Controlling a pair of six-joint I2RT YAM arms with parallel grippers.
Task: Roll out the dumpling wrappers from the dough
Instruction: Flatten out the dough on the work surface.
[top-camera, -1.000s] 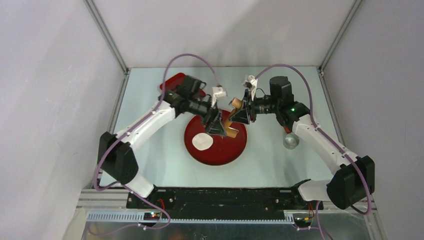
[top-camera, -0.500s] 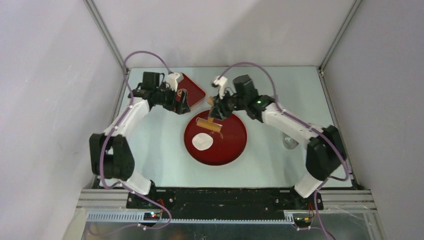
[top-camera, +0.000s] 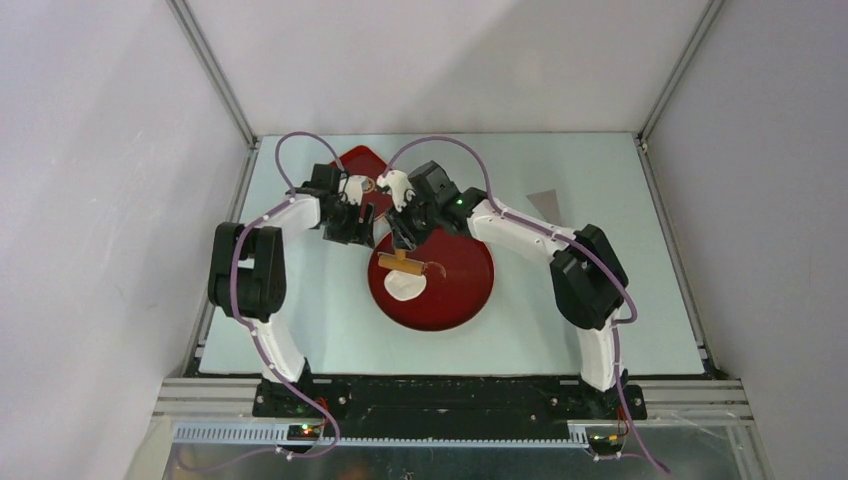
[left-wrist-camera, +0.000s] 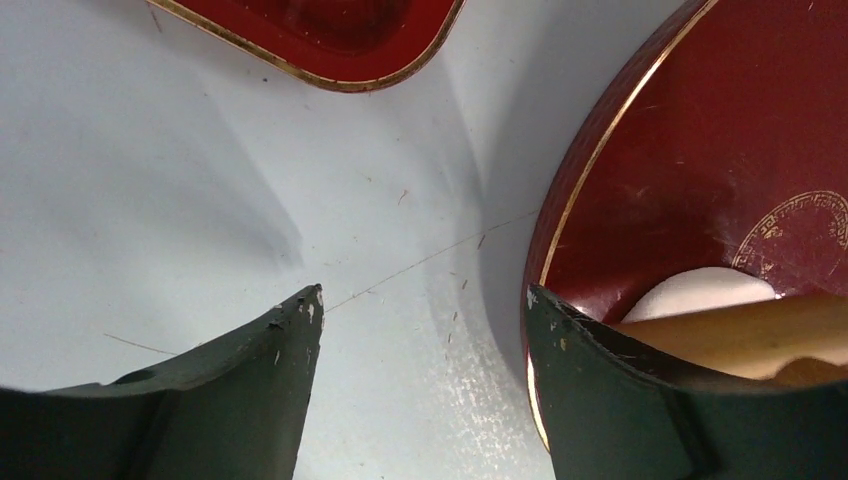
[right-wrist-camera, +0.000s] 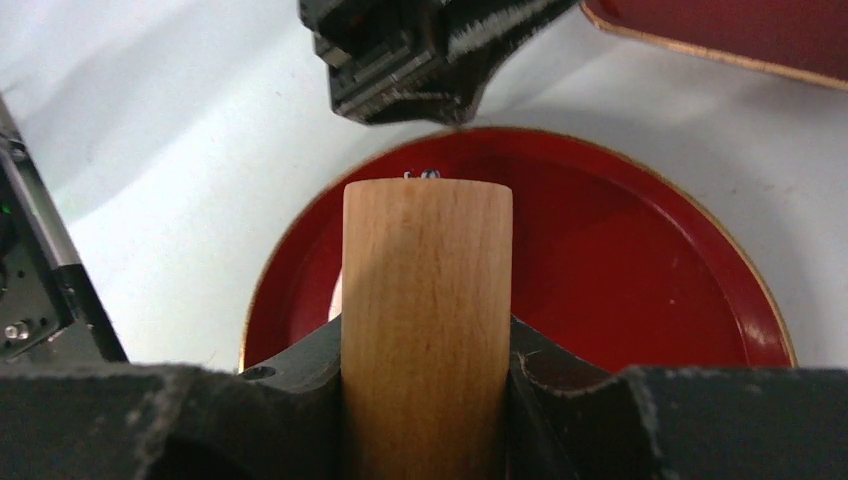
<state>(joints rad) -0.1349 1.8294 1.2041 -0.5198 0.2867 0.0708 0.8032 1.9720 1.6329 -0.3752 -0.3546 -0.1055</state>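
Gripping a wooden rolling pin (right-wrist-camera: 427, 260) between both fingers, the right gripper (right-wrist-camera: 427, 350) is closed snugly on the shaft, with the free end projecting forward over the round red plate (right-wrist-camera: 640, 280). In the overhead view the pin lies crosswise at the far edge of the dumpling wrapper (top-camera: 405, 288), a small white flattened disc on the left part of the plate. Whether the pin bears on the dough or hangs just above it cannot be determined from these views. The left gripper (left-wrist-camera: 420, 310) stands wide and holds nothing. Its fingers are over the bare table (left-wrist-camera: 150, 200), just beside the plate's gold-edged left rim, with one finger overlapping that rim in its own wrist view. A second red dish, round-cornered (top-camera: 362, 165), sits at the far left of the table, behind the left arm and apart from the work. Assessment: the step in hand appears to be the rolling pass itself, with the pin placed at the disc and the stroke about to be made. The next move calls for steady downward pressure and a level travel of the pin across the dough, kept within the plate. The plate may slide under that push. The free gripper is well placed to steady the rim, but it must keep out of the pin's path.
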